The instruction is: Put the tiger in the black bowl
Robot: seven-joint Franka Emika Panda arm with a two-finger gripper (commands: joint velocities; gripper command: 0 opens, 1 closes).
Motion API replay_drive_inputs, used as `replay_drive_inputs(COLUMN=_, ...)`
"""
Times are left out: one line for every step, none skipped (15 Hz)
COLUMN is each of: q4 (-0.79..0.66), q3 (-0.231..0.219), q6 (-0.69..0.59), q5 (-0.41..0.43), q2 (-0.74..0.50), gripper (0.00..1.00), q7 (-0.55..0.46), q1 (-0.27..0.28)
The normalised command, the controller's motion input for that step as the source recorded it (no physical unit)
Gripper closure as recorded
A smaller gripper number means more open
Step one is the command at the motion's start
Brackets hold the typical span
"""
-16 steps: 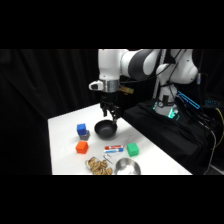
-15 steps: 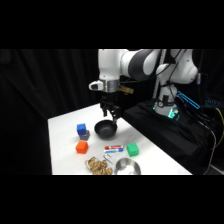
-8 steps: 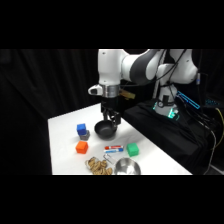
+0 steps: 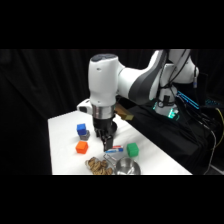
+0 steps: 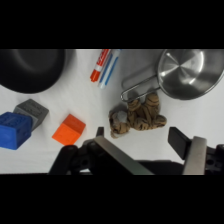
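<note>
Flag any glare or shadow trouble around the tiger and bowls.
Wrist view: bright reflections on the silver bowl, black bowl nearly featureless dark, tiger evenly lit. Side view: white table bright against a black backdrop; tiger sits dim at its near edge.

Tiger (image 5: 138, 115): tan-brown striped soft toy, lying flat on the white table, not in the bowl. Black bowl (image 5: 31, 69): glossy, round, upright, looks empty, well apart from the tiger and partly cut off in wrist view.
</note>
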Motion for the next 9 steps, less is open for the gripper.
replay_drive_inputs(q4=0.85, q3=-0.168, q6=-0.13, q5=-0.071, q2=0.68, gripper=0.0, q7=0.26, q1=0.151)
replay_drive_inputs(q4=0.85, q3=-0.156, q6=-0.16, q5=-0.02, q2=0.66, gripper=0.0, q7=0.21, q1=0.135)
replay_drive_inputs(q4=0.82, q3=-0.145, q6=-0.19, q5=0.018, q2=0.61, gripper=0.0, q7=0.17, q1=0.125)
replay_drive_inputs(q4=0.8, q3=-0.131, q6=-0.2, q5=0.053, q2=0.59, gripper=0.0, q7=0.14, q1=0.119)
replay_drive_inputs(q4=0.75, q3=-0.116, q6=-0.21, q5=0.08, q2=0.54, gripper=0.0, q7=0.11, q1=0.108)
replay_drive_inputs(q4=0.67, q3=-0.102, q6=-0.2, q5=0.111, q2=0.5, gripper=0.0, q7=0.09, q1=0.093)
replay_drive_inputs(q4=0.61, q3=-0.09, q6=-0.21, q5=0.137, q2=0.46, gripper=0.0, q7=0.08, q1=0.079)
replay_drive_inputs(q4=0.53, q3=-0.074, q6=-0.2, q5=0.168, q2=0.43, gripper=0.0, q7=0.07, q1=0.061)
replay_drive_inputs(q4=0.46, q3=-0.063, q6=-0.19, q5=0.184, q2=0.38, gripper=0.0, q7=0.06, q1=0.051)
